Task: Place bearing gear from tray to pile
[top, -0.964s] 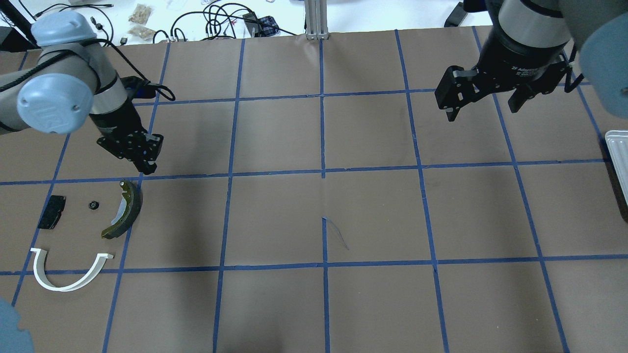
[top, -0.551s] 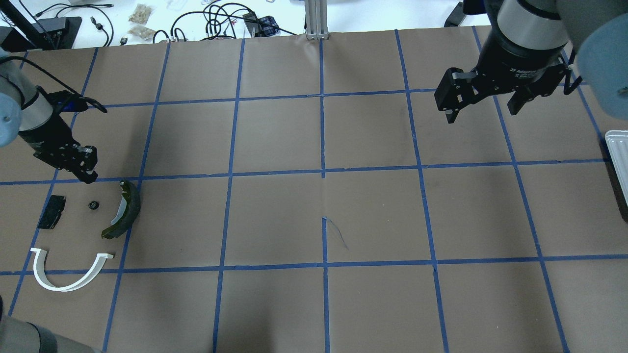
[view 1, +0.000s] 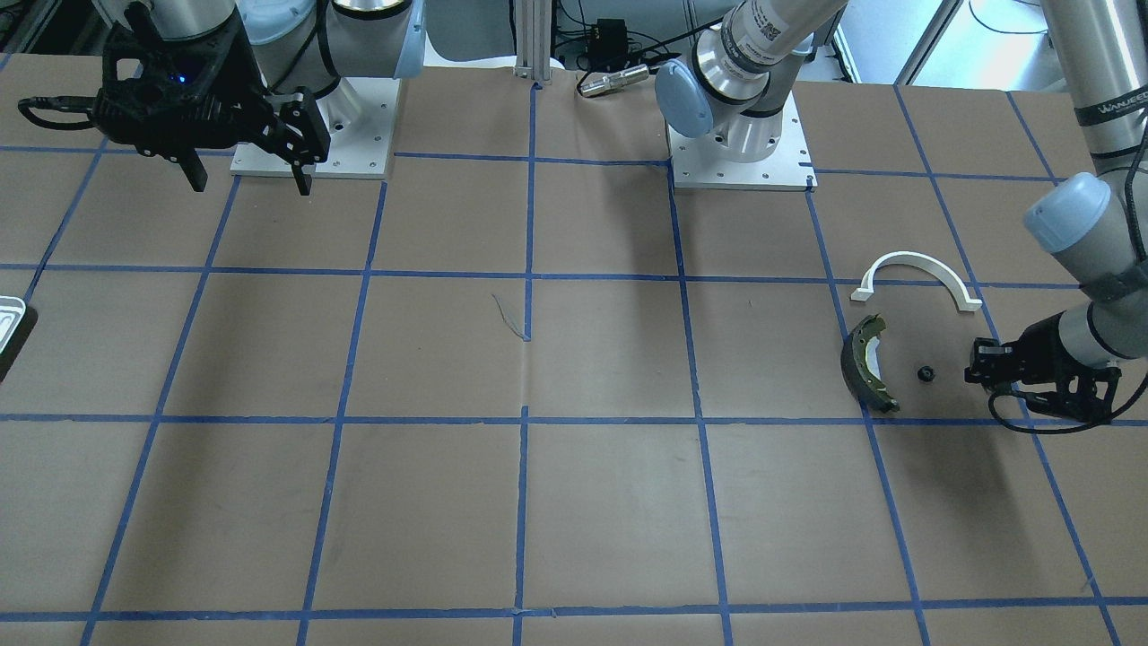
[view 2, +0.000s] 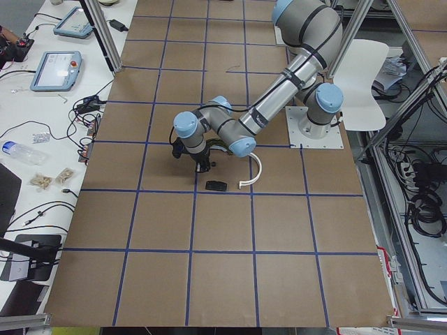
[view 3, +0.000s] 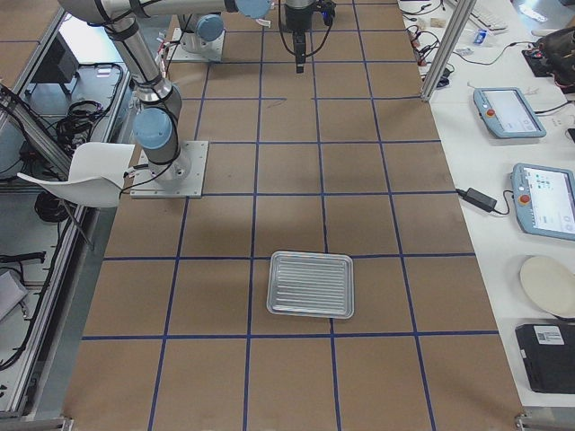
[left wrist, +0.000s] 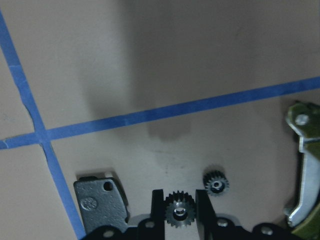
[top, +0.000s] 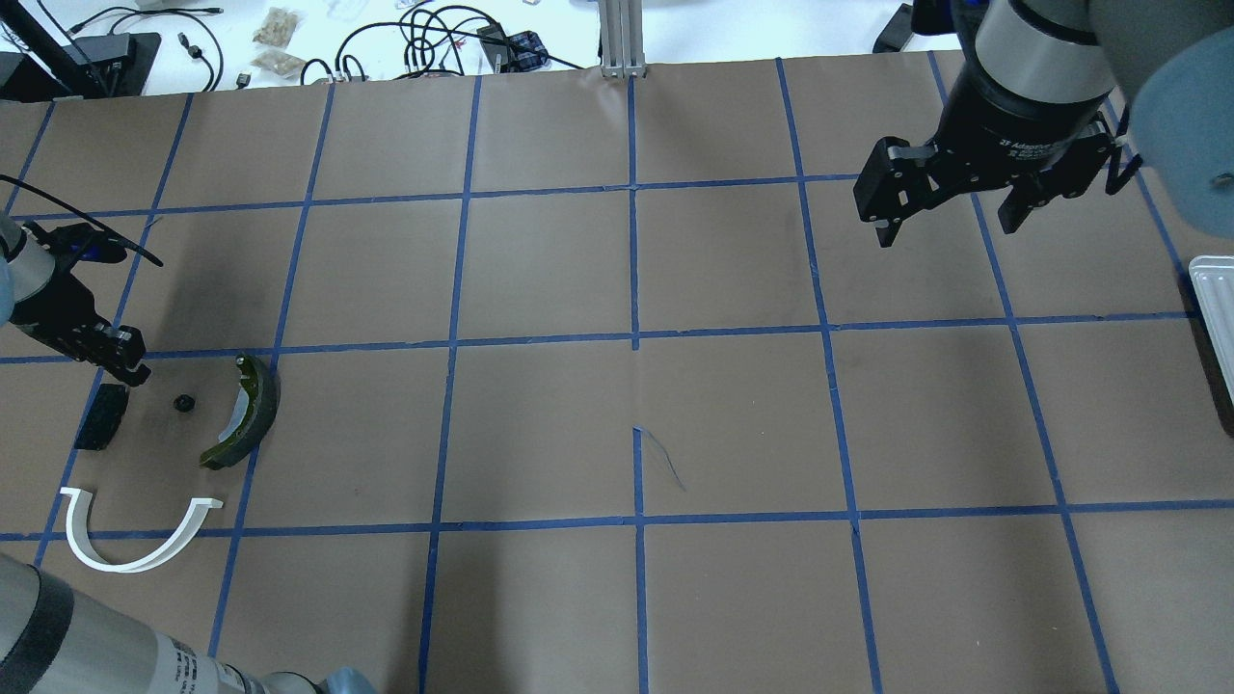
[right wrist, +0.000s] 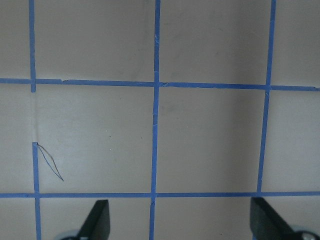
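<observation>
The left end effector grips the bearing gear over the pile. Released here, it may roll or strike the loose gear just beside its fingers. The right end effector is spread and empty.

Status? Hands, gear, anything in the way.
Left hand shut on bearing gear, at the pile, beside black pad. Right hand open, empty. Second gear loose on table, close by.

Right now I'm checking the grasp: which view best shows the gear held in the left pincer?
Left wrist-mounted: the held gear sits between the fingers of the left pincer, teeth visible. Overhead and front-facing views show only the pincer body; the side views are too distant.
</observation>
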